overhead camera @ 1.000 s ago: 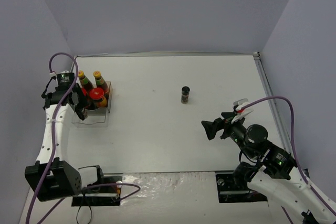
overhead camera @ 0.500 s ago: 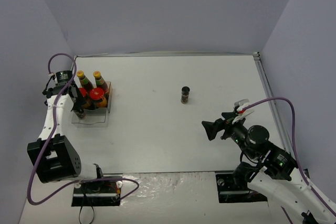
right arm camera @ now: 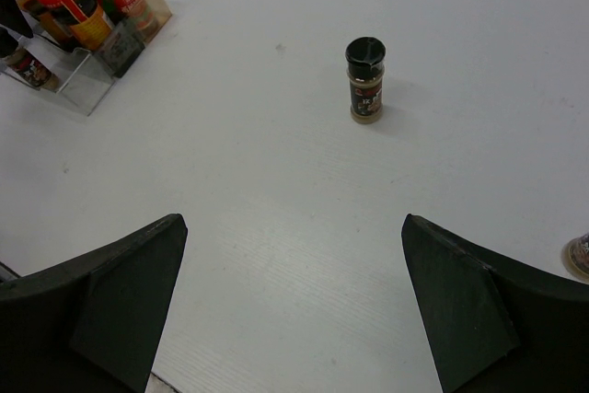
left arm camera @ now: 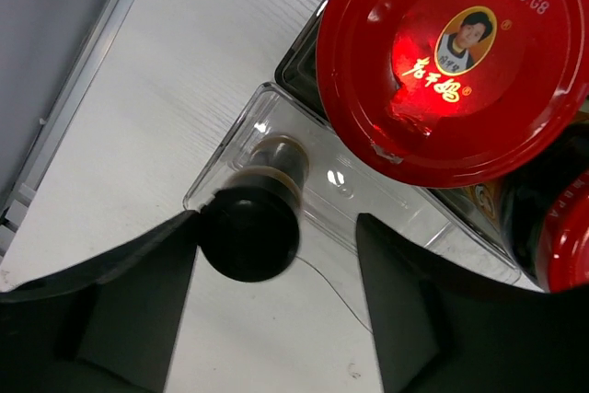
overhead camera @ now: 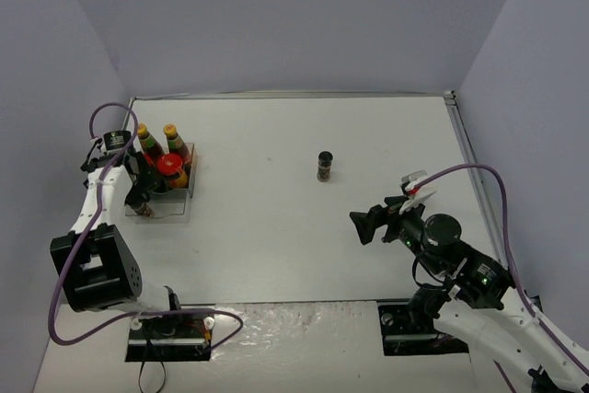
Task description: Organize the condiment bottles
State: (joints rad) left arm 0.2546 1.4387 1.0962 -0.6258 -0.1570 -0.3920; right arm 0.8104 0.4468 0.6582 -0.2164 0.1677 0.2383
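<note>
L gripper [left arm camera: 276,227] has its jaws apart w/ nothing clamped. The small black-capped jar [left arm camera: 250,235] stands between them in the front tier of the clear rack [left arm camera: 230,149], cap just beside one finger, gap on the other side. The red-lidded jar [left arm camera: 456,52] sits right behind it, v. close. To do this release well, I'd open a bit more, then lift straight up w/ no sideways drift, so neither finger tips the jar or clips the red lid. R gripper [right arm camera: 293,227] is wide open & empty, facing the lone spice jar [right arm camera: 365,80] upright on the table [overhead camera: 276,246], well apart from the rack; prob. the next pick.
</note>
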